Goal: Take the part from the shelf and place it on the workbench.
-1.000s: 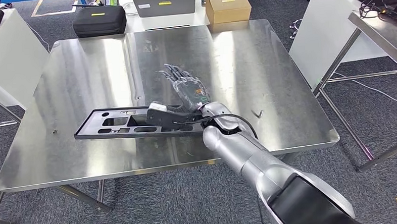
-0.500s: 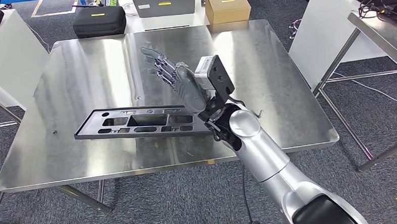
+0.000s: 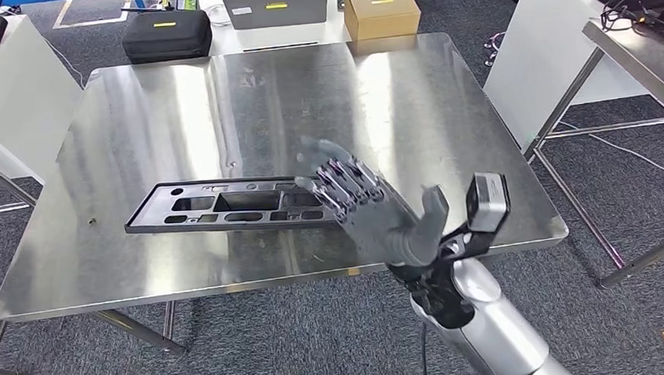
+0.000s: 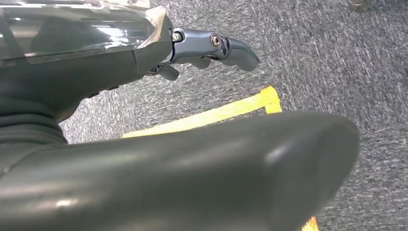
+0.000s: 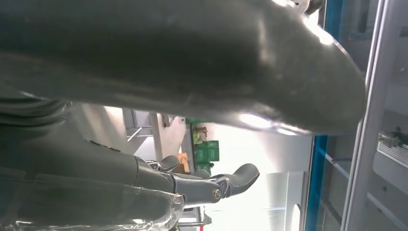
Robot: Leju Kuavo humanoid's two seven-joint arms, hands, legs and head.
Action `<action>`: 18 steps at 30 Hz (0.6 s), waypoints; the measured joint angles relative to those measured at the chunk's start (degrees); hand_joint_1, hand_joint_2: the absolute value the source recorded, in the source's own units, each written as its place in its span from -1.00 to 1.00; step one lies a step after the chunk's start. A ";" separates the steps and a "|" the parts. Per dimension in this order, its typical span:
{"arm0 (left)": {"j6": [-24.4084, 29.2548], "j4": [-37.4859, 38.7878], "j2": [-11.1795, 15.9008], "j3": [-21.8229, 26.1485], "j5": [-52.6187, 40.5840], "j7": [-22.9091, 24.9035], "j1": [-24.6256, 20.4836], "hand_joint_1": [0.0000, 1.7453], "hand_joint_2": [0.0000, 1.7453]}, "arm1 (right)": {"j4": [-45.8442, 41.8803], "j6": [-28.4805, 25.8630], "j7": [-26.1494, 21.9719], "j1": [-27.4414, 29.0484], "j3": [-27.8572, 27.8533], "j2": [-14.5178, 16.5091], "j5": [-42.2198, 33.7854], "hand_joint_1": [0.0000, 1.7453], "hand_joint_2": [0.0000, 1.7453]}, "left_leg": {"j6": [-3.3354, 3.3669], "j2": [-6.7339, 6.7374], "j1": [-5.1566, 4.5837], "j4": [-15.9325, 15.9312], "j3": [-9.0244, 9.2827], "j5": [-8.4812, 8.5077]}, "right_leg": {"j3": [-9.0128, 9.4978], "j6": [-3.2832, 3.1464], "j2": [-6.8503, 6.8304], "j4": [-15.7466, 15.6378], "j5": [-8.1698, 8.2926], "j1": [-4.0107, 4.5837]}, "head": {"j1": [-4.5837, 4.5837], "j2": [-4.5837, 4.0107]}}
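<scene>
A flat black plastic part with cut-out openings (image 3: pixel 228 205) lies on the brushed silver steel desk (image 3: pixel 156 119). The grey right hand (image 3: pixel 372 209) has darker fingers on a silver arm. Far off sit a tan cardboard box (image 3: pixel 380 9) and a black case with a yellow label (image 3: pixel 166 34). The floor is mottled grey carpet (image 3: pixel 259 343) with yellow tape (image 4: pixel 211 114).

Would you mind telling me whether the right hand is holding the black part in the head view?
No, the right hand is raised with its fingers spread and nothing in it, while the black part lies flat on the steel workbench.

No legible text, yellow labels on black case (image 3: pixel 166 34) and cardboard box (image 3: pixel 380 11) unreadable
</scene>
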 joint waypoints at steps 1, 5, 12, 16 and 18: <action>0.16 0.00 0.01 0.00 0.15 -0.10 0.15 -1.00 -1.00 | -1.32 0.02 -0.67 1.77 -0.02 -0.87 0.62 -1.00 -1.00 | -0.01 0.01 0.00 0.00 0.00 -0.02 | 0.00 0.00 0.01 -0.01 0.00 0.00 | 0.01 -0.01; 0.76 0.02 0.02 0.03 0.61 -0.48 0.46 -1.00 -1.00 | -6.03 -0.01 -2.73 7.93 -0.39 -3.74 3.53 -1.00 -1.00 | -0.01 0.03 0.00 0.00 0.01 -0.03 | 0.00 0.00 0.01 -0.02 0.00 -0.01 | -0.01 0.00; 1.27 0.07 0.02 0.26 1.44 -0.70 0.80 -1.00 -1.00 | -10.88 -0.50 -4.62 15.14 -1.14 -6.41 7.06 -1.00 -1.00 | -0.01 0.04 0.00 -0.02 0.00 -0.03 | 0.03 0.00 0.02 -0.02 0.00 -0.01 | -0.01 -0.01; 1.39 0.07 0.02 0.36 1.61 -0.85 1.04 -1.00 -1.00 | -11.91 -0.50 -4.71 16.54 -1.20 -6.92 7.28 -1.00 -1.00 | -0.01 0.08 0.00 -0.02 0.03 -0.02 | 0.04 0.00 0.02 -0.02 0.00 0.00 | -0.01 0.00; 1.42 0.07 0.02 0.39 1.61 -0.87 1.10 -1.00 -1.00 | -12.21 -0.50 -4.71 16.79 -1.22 -7.01 7.28 -1.00 -1.00 | -0.01 0.09 0.00 -0.02 0.04 -0.02 | 0.04 -0.01 0.02 -0.02 0.00 0.00 | -0.01 -0.01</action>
